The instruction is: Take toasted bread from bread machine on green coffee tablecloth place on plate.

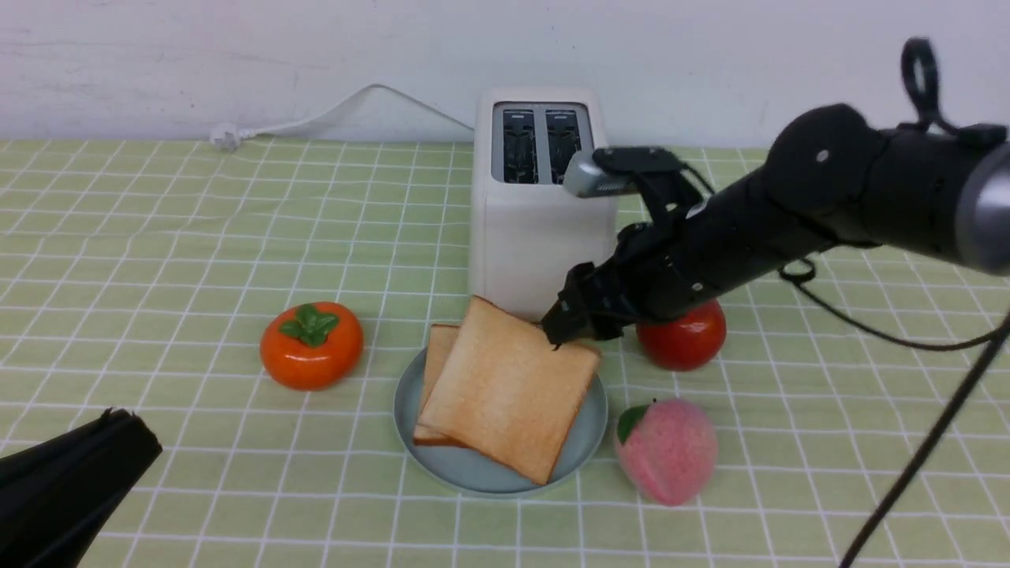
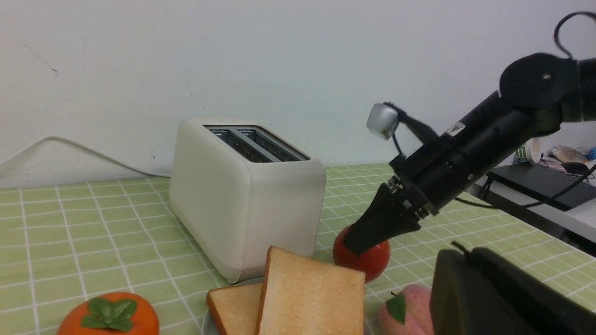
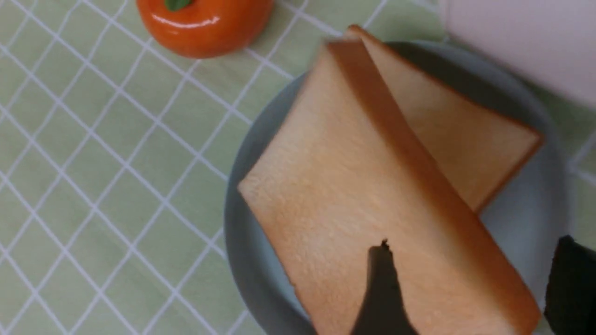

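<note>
Green gridded cloth (image 1: 189,489); 2 toast slices (image 1: 513,386) overlap on plate (image 1: 450,473) before toaster (image 1: 533,244). My R gripper (image 3: 470,279) is wide open w/ nothing gripped; L is closed.

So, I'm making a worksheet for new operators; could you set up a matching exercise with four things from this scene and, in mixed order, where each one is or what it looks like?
Things
1. toaster
2. persimmon
3. plate
4. cloth

Descriptions
A. round and grey-blue, with toast on it
B. white, with two empty slots
C. green, with a grid of white lines
D. orange, with green leaves on top

Right pairs: 1-B, 2-D, 3-A, 4-C
</note>
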